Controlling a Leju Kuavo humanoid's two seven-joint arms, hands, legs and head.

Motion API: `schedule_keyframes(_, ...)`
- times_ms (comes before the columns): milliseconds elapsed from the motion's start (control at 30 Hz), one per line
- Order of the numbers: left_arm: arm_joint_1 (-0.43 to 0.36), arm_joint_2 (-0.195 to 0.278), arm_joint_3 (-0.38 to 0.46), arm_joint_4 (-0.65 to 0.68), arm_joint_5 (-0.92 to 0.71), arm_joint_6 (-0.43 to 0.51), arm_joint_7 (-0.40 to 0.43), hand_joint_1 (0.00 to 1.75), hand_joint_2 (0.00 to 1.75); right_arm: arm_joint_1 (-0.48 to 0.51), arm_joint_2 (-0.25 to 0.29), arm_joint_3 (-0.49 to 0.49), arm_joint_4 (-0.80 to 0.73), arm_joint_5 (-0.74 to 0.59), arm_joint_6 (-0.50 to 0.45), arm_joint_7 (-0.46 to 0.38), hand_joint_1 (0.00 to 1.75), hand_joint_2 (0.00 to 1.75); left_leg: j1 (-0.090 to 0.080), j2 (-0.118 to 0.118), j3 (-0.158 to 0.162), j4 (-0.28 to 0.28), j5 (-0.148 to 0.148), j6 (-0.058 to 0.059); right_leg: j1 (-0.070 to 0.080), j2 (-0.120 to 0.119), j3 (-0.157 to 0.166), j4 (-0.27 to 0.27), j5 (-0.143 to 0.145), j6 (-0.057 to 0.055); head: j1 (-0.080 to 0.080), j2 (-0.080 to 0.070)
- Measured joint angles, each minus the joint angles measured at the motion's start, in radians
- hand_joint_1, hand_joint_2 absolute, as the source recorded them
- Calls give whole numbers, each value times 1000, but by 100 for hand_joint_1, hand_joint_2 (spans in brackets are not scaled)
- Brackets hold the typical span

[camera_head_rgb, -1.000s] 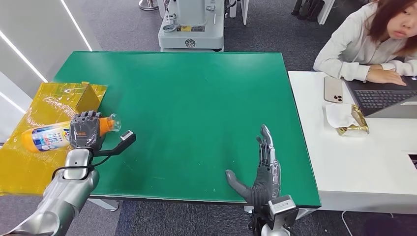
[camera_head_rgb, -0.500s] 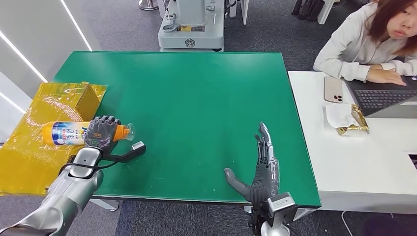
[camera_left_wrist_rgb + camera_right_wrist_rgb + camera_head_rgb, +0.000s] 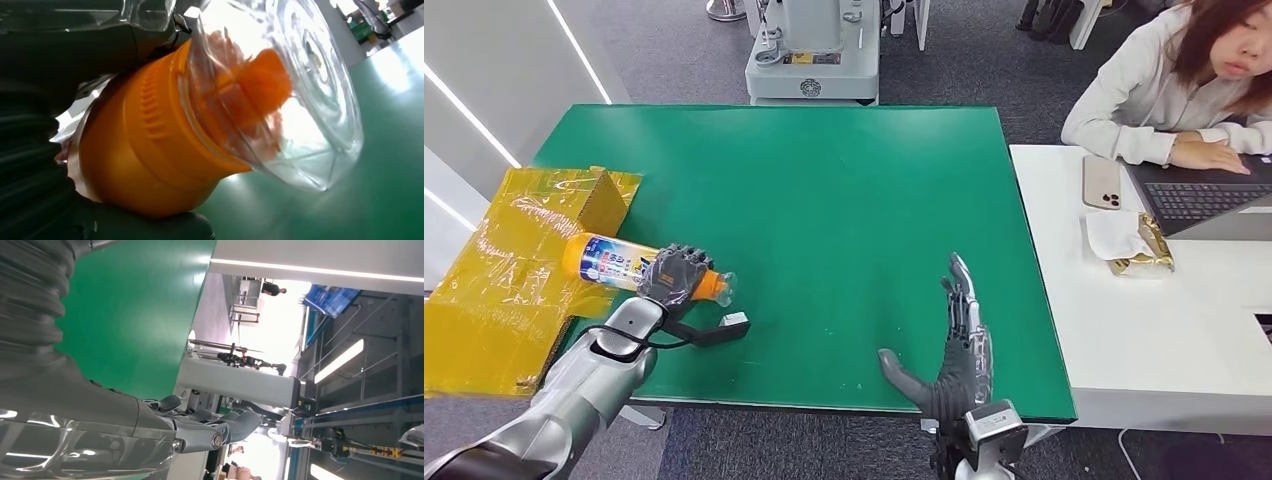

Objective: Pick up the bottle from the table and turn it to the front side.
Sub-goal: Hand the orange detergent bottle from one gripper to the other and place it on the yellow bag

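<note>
My left hand (image 3: 676, 276) clamps the smooth, probably slippery bottle (image 3: 639, 266) near its orange neck at middle left, while my right hand (image 3: 955, 350) stays spread, empty.

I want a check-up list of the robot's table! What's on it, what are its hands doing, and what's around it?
Surface: green table, bare in the middle.
Job's things: orange bottle with a clear cap, held sideways by the left hand.
Clutter: yellow wrapped box at the table's left edge.
Hands: left hand grips the bottle near its neck; right hand open, fingers straight.
Cables: black cable at the left wrist.
Surroundings: person at a white desk with laptop and phone; grey machine behind.
</note>
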Motion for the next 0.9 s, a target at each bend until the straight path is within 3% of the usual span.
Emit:
schedule_keyframes(433, -40, -4, -11, 21, 60, -159, 10, 175, 175, 5, -7, -23, -13, 8, 18, 8, 0, 175, 0, 0, 0, 0, 0, 0, 0, 0, 1, 0, 0, 0, 0, 0)
schedule_keyframes(667, -42, 12, 63, 25, 145, -164, 138, 175, 175, 3, -13, -27, -13, 6, 25, 18, 0, 175, 0, 0, 0, 0, 0, 0, 0, 0, 0, 0, 0, 0, 0, 0)
schedule_keyframes(900, -44, 27, 115, 33, 136, -154, 331, 175, 175, 2, -19, -31, -13, -5, 43, 20, 0, 175, 0, 0, 0, 0, 0, 0, 0, 0, 0, 0, 0, 0, 0, 0)
